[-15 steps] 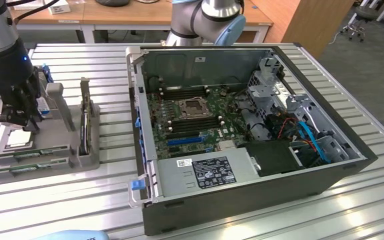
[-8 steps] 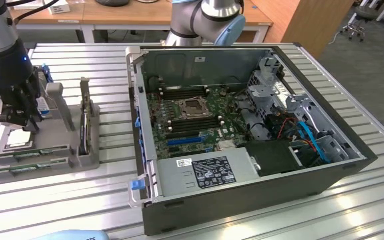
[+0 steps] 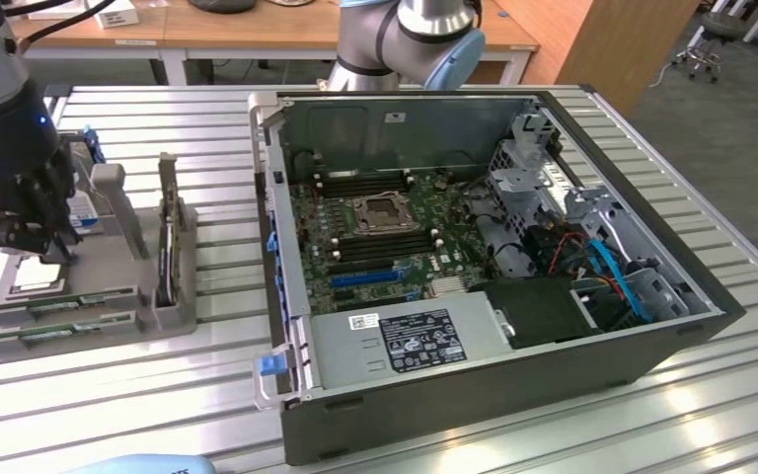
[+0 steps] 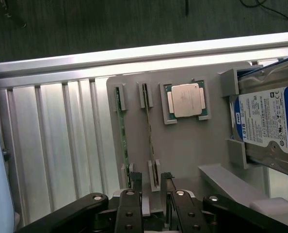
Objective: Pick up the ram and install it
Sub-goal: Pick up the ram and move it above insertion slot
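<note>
The ram [image 4: 149, 131] stands on edge in the grey fixture [image 4: 183, 145], in the slot just beside the CPU [image 4: 185, 99]; a second ram stick [image 4: 123, 136] fills the neighbouring slot. The wrist view presents the ram edge-on as a thin green line. The exterior view presents the ram [image 3: 70, 303] as a long, narrow green face with pale patches. The hand [image 4: 152, 191] is released and empty, one finger on each side of the ram's end. The exterior view adds the open computer case [image 3: 485, 247] on the bench [image 3: 155, 395]
</note>
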You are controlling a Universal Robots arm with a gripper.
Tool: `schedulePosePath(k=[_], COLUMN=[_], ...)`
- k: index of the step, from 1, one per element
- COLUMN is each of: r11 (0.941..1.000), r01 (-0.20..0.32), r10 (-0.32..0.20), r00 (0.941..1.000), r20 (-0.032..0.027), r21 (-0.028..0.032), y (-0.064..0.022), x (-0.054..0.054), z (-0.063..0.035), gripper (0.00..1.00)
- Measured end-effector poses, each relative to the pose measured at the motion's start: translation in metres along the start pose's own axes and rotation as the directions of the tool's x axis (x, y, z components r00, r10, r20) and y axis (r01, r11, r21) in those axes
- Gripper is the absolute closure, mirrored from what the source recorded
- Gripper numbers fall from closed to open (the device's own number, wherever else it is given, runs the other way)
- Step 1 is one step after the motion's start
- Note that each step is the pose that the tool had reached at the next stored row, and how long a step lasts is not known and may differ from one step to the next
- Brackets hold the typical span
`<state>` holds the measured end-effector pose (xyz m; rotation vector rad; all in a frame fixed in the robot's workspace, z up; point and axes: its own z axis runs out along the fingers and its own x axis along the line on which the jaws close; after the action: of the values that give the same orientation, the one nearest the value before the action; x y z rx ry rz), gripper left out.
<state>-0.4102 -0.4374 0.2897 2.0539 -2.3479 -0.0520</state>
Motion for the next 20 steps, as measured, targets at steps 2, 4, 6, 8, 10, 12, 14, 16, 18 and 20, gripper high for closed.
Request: schedulePosePath(k=[2, 4, 6, 8, 10, 12, 14, 16, 18, 20], r11=[1.0, 1.0, 1.0, 1.0, 1.0, 1.0, 1.0, 1.0, 1.0, 1.0], r01=[0.0, 0.001, 0.002, 0.002, 0.003, 0.003, 0.003, 0.003, 0.003, 0.003], r10=[0.0, -0.001, -0.002, -0.002, -0.003, -0.003, -0.003, -0.003, -0.003, -0.003], r00=[1.0, 1.0, 1.0, 1.0, 1.0, 1.0, 1.0, 1.0, 1.0, 1.0], r20=[0.0, 0.0, 0.0001, 0.0001, 0.0001, 0.0002, 0.0002, 0.0001, 0.0002, 0.0001], r21=[0.0003, 0.0007, 0.0012, 0.0016, 0.002, 0.0021, 0.0021, 0.002, 0.0021, 0.0021], y=[0.0008, 0.0017, 0.0026, 0.0035, 0.004, 0.004, 0.004, 0.004, 0.004, 0.004], x=[0.0013, 0.0026, 0.004, 0.0052, 0.0059, 0.006, 0.006, 0.0065, 0.0071, 0.0081], z=[0.0, 0.0, 0.0001, 0.0001, 0.0, 0.0001, 0.0001, 0.0001, 0.0001, 0.0001], gripper=[0.71, 0.71, 0.71, 0.71, 0.71, 0.71, 0.71, 0.71, 0.71, 0.71])
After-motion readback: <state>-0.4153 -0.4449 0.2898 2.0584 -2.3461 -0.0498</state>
